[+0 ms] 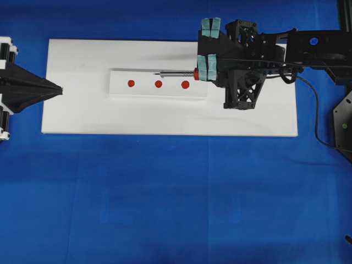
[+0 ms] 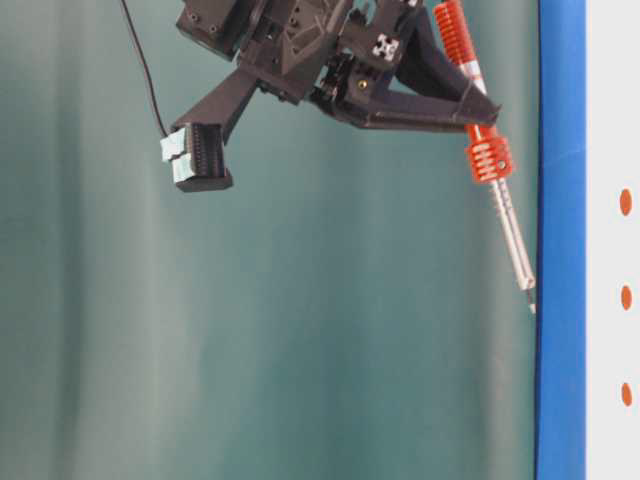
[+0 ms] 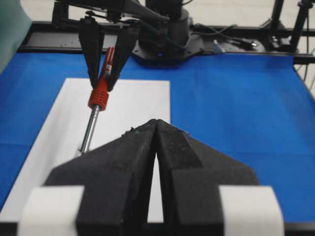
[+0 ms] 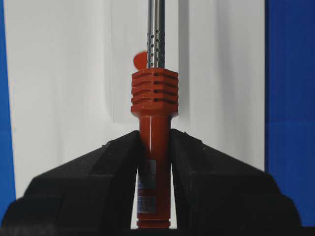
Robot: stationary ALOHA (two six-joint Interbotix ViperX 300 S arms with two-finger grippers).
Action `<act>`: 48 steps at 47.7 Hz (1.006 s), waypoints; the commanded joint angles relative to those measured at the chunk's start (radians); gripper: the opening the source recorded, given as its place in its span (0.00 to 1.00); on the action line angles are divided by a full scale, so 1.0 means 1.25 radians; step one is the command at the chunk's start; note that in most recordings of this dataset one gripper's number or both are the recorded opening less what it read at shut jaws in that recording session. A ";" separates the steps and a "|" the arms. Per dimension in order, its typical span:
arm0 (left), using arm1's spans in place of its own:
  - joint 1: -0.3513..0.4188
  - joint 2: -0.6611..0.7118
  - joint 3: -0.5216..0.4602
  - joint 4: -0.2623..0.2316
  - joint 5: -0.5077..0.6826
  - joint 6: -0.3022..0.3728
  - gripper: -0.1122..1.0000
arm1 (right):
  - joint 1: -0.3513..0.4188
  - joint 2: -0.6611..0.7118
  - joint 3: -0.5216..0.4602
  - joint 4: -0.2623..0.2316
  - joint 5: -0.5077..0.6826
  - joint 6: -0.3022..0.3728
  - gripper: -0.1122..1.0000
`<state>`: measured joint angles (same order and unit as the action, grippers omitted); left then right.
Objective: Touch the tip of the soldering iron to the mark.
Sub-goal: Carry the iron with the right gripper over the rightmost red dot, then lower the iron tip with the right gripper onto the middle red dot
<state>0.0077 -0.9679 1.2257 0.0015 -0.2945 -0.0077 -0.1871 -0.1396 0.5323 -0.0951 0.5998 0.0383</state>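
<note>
My right gripper (image 4: 154,142) is shut on the red-orange handle of the soldering iron (image 4: 154,98). The iron's silver shaft (image 1: 176,72) points left and slants down toward the white board (image 1: 82,110). A raised white strip (image 1: 146,91) carries three red marks (image 1: 131,83) (image 1: 158,84) (image 1: 185,84). The tip (image 1: 157,73) is by the strip's far edge, just beyond the middle mark and on none of them. The table-level view has the tip (image 2: 531,303) short of the marks (image 2: 626,297). My left gripper (image 1: 59,89) (image 3: 156,123) is shut and holds nothing, at the board's left edge.
The board lies on a blue table cover (image 1: 176,209). The right arm's black cable (image 1: 316,110) loops off to the right beside the arm. The right arm's base and cables (image 3: 167,39) stand at the far end of the table in the left wrist view.
</note>
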 commanded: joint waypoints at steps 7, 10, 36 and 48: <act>0.002 0.006 -0.007 0.000 -0.009 -0.001 0.10 | -0.001 -0.011 -0.022 -0.001 -0.021 0.000 0.16; 0.002 0.006 -0.007 0.000 -0.009 -0.001 0.10 | -0.001 -0.012 -0.021 -0.001 -0.028 0.000 0.16; 0.002 0.006 -0.006 0.000 -0.009 0.000 0.10 | -0.001 -0.012 -0.021 0.000 -0.042 0.001 0.16; 0.002 0.007 -0.007 0.000 -0.009 0.000 0.10 | -0.001 -0.011 -0.021 -0.001 -0.043 0.001 0.16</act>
<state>0.0077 -0.9679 1.2272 0.0015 -0.2961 -0.0077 -0.1871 -0.1396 0.5323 -0.0951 0.5553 0.0383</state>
